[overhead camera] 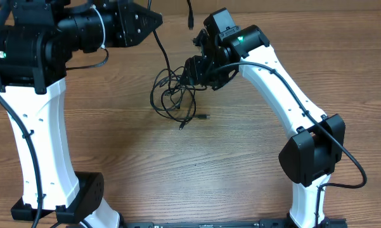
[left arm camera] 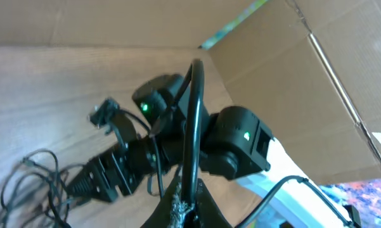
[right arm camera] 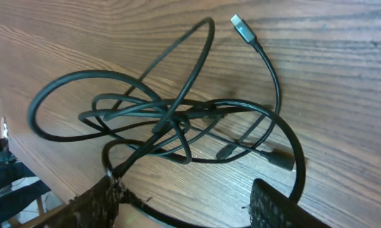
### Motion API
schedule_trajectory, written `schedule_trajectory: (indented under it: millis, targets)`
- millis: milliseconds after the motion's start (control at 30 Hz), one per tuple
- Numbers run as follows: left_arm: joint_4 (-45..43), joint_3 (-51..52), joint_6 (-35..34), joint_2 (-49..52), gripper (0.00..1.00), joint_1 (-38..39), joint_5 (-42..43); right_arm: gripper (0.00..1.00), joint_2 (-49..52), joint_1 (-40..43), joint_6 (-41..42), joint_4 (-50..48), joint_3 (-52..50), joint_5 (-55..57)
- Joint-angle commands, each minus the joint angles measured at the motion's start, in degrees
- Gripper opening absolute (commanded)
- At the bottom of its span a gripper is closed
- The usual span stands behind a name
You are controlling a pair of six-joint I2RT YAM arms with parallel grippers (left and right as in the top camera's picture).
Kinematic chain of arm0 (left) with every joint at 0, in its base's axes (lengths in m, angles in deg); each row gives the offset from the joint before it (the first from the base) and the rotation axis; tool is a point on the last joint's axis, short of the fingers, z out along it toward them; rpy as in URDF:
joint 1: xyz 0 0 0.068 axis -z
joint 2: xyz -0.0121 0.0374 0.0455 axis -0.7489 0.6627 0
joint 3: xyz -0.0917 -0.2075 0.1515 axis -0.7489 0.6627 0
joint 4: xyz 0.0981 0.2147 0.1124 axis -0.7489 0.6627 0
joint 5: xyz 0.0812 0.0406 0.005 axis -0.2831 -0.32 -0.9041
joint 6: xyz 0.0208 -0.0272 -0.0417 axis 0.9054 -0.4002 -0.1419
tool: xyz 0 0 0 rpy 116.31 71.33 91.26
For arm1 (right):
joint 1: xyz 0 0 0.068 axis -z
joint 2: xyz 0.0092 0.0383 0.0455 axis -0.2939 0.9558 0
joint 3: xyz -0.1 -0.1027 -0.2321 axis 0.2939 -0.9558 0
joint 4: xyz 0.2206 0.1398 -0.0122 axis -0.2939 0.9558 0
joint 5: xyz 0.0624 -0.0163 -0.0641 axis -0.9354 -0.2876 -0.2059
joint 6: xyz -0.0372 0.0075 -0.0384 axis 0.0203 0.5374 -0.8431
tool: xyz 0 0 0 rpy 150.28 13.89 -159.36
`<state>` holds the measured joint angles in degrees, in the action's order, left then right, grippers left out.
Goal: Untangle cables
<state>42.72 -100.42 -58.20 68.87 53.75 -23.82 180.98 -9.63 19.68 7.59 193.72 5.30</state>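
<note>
Centrally, the cables (overhead camera: 174, 98) form one loose knot of black loops on the table (overhead camera: 241, 171), lying slightly toward 12 o'clock from its middle. Two free ends trail out of the knot toward 5 o'clock, each closing in one of the small plugs (overhead camera: 205, 117). One strand rises from the knot toward 11 o'clock to the left gripper (overhead camera: 153, 24). The left wrist view shows that gripper's fingers together, clamped on the strand, which runs on upward past them. The right gripper (overhead camera: 193, 71) sits over the knot's 2 o'clock edge. In its wrist view the fingers (right arm camera: 98, 209) stand apart, one at 7 o'clock and one at 5 o'clock of the picture. The knot is spread on the wood ahead of them, and an outer loop passes close by both fingers; whether either finger touches it cannot be told. A silver plug (right arm camera: 239, 25) lies at 1 o'clock of the knot in that view, clear of the loops. A cardboard box (left arm camera: 291, 82) fills the 2 o'clock part of the left wrist view, behind the right arm.
</note>
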Motion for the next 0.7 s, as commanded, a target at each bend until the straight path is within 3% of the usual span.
schedule_trajectory:
  millis: [0,167,667]
  targets:
    - [2.0,-1.0,-1.0,-0.5,0.04,0.1,1.3,0.64,0.2,0.1,-1.2,-0.5,-0.2,0.3]
    - [2.9,-1.0,0.6,-0.5,0.04,0.1,0.4,0.64,0.2,0.1,-1.2,-0.4,-0.2,0.3]
    - [3.9,-1.0,1.0,-0.2,0.04,0.3,-14.8,0.64,0.2,0.1,-1.0,1.3,-0.2,0.3]
